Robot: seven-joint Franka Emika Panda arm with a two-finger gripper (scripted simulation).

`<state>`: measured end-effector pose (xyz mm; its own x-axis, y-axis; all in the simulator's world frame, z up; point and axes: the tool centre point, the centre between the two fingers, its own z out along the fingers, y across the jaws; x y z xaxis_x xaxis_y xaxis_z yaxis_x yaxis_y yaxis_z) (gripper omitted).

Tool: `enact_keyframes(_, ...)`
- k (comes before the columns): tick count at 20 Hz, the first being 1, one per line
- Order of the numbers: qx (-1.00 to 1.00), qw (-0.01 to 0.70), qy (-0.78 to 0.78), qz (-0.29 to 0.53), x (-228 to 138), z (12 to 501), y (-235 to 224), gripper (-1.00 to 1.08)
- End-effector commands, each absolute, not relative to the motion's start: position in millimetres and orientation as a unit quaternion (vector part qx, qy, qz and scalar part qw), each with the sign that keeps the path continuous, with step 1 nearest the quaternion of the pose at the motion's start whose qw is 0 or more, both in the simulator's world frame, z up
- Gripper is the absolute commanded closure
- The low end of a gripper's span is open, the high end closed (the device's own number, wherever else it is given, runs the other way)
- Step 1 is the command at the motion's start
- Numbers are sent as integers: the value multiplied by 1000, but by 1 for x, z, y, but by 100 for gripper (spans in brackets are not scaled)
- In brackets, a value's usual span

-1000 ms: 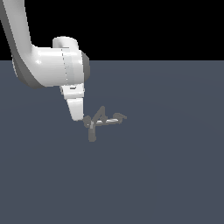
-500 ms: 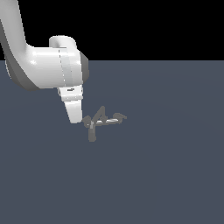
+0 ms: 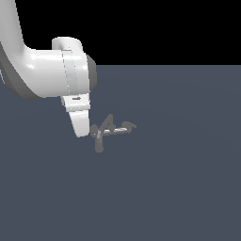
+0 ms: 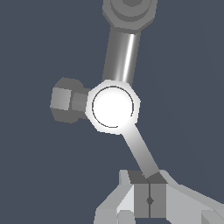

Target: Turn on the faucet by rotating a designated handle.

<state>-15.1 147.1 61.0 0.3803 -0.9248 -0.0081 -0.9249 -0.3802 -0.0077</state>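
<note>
Faucet (image 3: 109,129): a small dull-grey fixture sitting on the dark tabletop (image 3: 179,179), near the middle of the exterior view, with a peaked centre and short arms out to either side.
Handle (image 4: 141,151): in the wrist view, the straight stub running from the bright round hub (image 4: 113,107) toward the gripper; its far end meets the finger pads.
Gripper (image 4: 149,200): clenched, the 2 pads pressed together with only a thin seam between them and nothing held; the closed tip sits against the end of the handle.
Why it is held so: closed fingers make 1 stiff pusher, and contact at the tip of the handle, farthest from the hub, gives the most leverage for turning it. I judge this a push, not a grasp.
Other parts: a thick, longer spout (image 4: 121,50) and a blocky short arm (image 4: 65,105) leave the hub in other directions, both apart from the gripper.
Hard to make out, exterior: the faucet is tiny, and the white finger (image 3: 80,123) stands just beside its end on the exterior view's left; contact cannot be confirmed there.
Cut off, wrist: the spout's far end and the gripper body run out of frame.
Turn so far: cannot be judged; no water or marker shows.
</note>
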Motion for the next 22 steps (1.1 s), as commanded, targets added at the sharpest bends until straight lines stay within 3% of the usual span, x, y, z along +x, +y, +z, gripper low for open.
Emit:
enact_keyframes(1, -825, 2, 565, 0, -17, 61, 125, 108)
enact_keyframes(6, -823, 0, 567, 0, -23, 61, 105, 108)
enact_keyframes(7, -836, 5, 549, 4, -28, 61, 135, 108)
enact_keyframes(15, -824, 0, 567, 0, -7, 61, 74, 108)
enact_keyframes(16, -824, 0, 567, 0, -7, 61, 74, 108)
enact_keyframes(17, -846, 4, 532, 12, -25, 61, 128, 108)
enact_keyframes(22, -838, 2, 546, 7, -3, 60, 103, 108)
